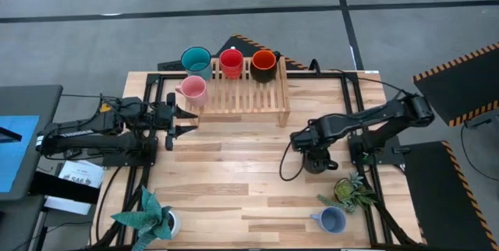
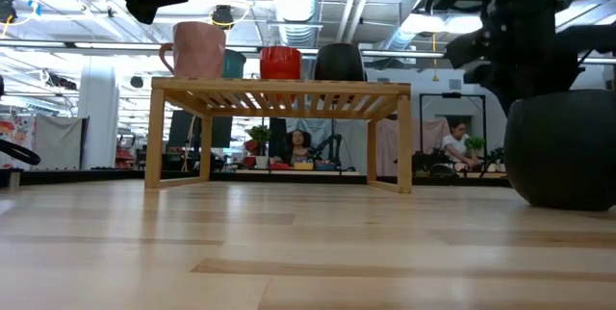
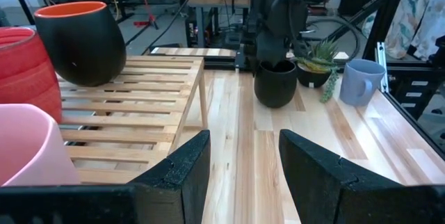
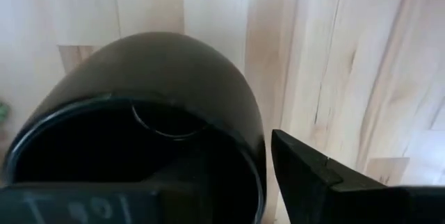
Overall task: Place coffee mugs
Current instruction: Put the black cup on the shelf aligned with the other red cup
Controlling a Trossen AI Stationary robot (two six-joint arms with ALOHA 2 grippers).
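Black ceramic mug point(image 1: 314, 162) sat on the light wooden table point(image 1: 234, 196), right of centre, with your right gripper point(image 1: 310, 143) straddling its rim: in the right wrist view one finger was inside the mug point(image 4: 132, 154), the other finger point(image 4: 313, 175) outside the wall. Closed on the rim or not, I couldn't tell. In the low view that mug point(image 2: 563, 151) filled the near right.

Near edge of the table: pale blue handled mug point(image 1: 333, 220) by the small potted plant with green leaves point(image 1: 351, 191), both just near of the black mug. Second potted plant with teal spiky leaves point(image 1: 148, 216) stood at the near left corner.

Your left gripper point(image 1: 184, 121) hovered at the left end of the slatted wooden rack point(image 1: 242, 95), fingers part open, holding nothing, just beside the pink mug point(image 1: 192, 90). That mug sat on the rack's left end.

Farther back, along the rack's far side, left to right: teal mug point(image 1: 196, 61), red mug point(image 1: 231, 62), orange-and-dark mug point(image 1: 263, 65). All four upright on the slats.

Beyond the table, the low view showed two seated people point(image 2: 300, 146) in the room.
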